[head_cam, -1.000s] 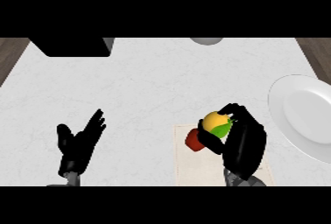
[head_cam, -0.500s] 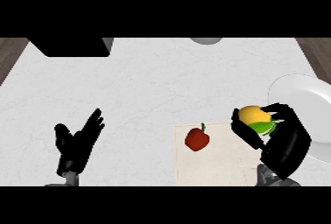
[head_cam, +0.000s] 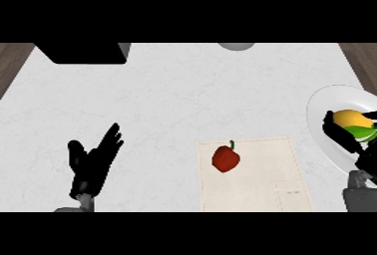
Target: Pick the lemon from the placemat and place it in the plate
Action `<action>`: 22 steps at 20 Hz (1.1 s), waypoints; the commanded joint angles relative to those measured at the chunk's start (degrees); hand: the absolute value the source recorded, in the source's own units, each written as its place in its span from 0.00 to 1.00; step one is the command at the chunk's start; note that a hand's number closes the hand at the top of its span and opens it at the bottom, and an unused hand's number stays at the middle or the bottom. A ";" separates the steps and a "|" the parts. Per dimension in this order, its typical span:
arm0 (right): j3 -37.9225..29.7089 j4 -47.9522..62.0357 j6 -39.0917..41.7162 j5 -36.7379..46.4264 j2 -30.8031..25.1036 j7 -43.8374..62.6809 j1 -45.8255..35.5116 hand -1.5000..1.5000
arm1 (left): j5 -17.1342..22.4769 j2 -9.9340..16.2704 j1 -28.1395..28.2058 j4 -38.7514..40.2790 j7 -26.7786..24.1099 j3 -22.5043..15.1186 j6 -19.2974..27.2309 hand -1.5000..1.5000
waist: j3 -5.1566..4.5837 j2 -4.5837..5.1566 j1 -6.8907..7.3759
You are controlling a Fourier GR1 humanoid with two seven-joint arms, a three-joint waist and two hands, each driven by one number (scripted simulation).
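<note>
Right hand (head_cam: 352,142) at the right edge of the view, over the white plate (head_cam: 324,107) — fingers curled round the lemon (head_cam: 350,119), which shows yellow on top with a green patch low on its right side. Lemon sits above the plate's inner area; whether it touches the plate surface I cannot tell, since the fingers cover its underside. Grey forearm enters from the lower right corner.

Plate lies at the counter's (head_cam: 184,94) right side, partly cut off by the view's edge.

Placemat (head_cam: 269,189) — pale beige, rectangular, just left of the plate, near the lower middle. On it, toward its upper left part, a red pepper (head_cam: 225,158) with a short green stem pointing up. The rest of the mat is bare.

Left hand (head_cam: 92,164) low at the left, fingers straight and spread, pointing up and slightly right, resting and holding nothing; well apart from the mat.

Far edge: a black box-like object (head_cam: 83,52) at upper left (partly cut off), and a grey rounded object (head_cam: 236,46) at top centre, only its lower rim showing. Brown wood flooring (head_cam: 11,60) shows past the counter's corners.
</note>
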 commanded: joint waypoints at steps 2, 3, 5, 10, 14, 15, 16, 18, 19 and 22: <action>-4.58 14.42 -6.35 -16.59 -5.54 -15.87 -3.59 1.00 | 0.47 1.03 0.18 1.72 -2.18 1.36 -1.48 0.50 | 0.01 0.09 0.31; -6.68 18.56 -2.93 -18.66 -8.15 -15.90 -9.38 1.00 | -0.39 -0.93 -0.56 0.14 0.43 -0.66 0.12 0.50 | 0.06 0.20 0.81; -9.28 20.53 -2.31 -26.28 -9.96 -24.10 -7.83 1.00 | -0.46 -0.85 -0.37 2.79 -2.63 0.29 -0.17 0.50 | 0.05 0.16 0.36; -16.27 35.74 1.58 -34.61 -11.43 -39.53 -14.64 1.00 | -1.18 -0.20 1.00 -2.35 1.66 -1.37 -0.17 0.50 | 0.16 0.33 1.36; -13.13 46.59 11.43 -29.43 -16.46 -28.22 -14.84 0.00 | -0.16 -0.67 -1.95 0.22 0.80 -0.29 -0.62 0.50 | 0.01 0.84 2.04; -12.34 48.61 14.11 -29.45 -16.42 -27.54 -14.75 0.00 | -0.63 -1.08 -1.07 0.76 -1.33 -0.90 -0.92 0.50 | 0.01 0.86 2.14; -13.05 51.39 16.19 -30.72 -16.68 -30.70 -16.22 0.00 | 0.01 0.71 -1.88 -0.94 1.70 0.00 -1.51 0.50 | 0.19 0.97 2.78; -14.60 56.05 20.33 -32.76 -17.57 -34.33 -19.55 0.00 | -0.96 -0.76 -2.72 2.03 -1.36 0.10 -0.26 0.50 | 0.16 0.86 2.07; -15.97 57.20 21.25 -34.61 -16.34 -38.71 -19.55 0.00 | 0.54 1.36 -2.11 1.16 0.64 1.29 -2.16 0.50 | 0.20 0.76 2.02; -19.33 61.04 24.00 -37.30 -17.48 -46.56 -21.92 0.00 | -0.74 -0.77 -2.90 -0.13 2.23 -0.31 0.04 0.50 | 0.29 0.84 2.02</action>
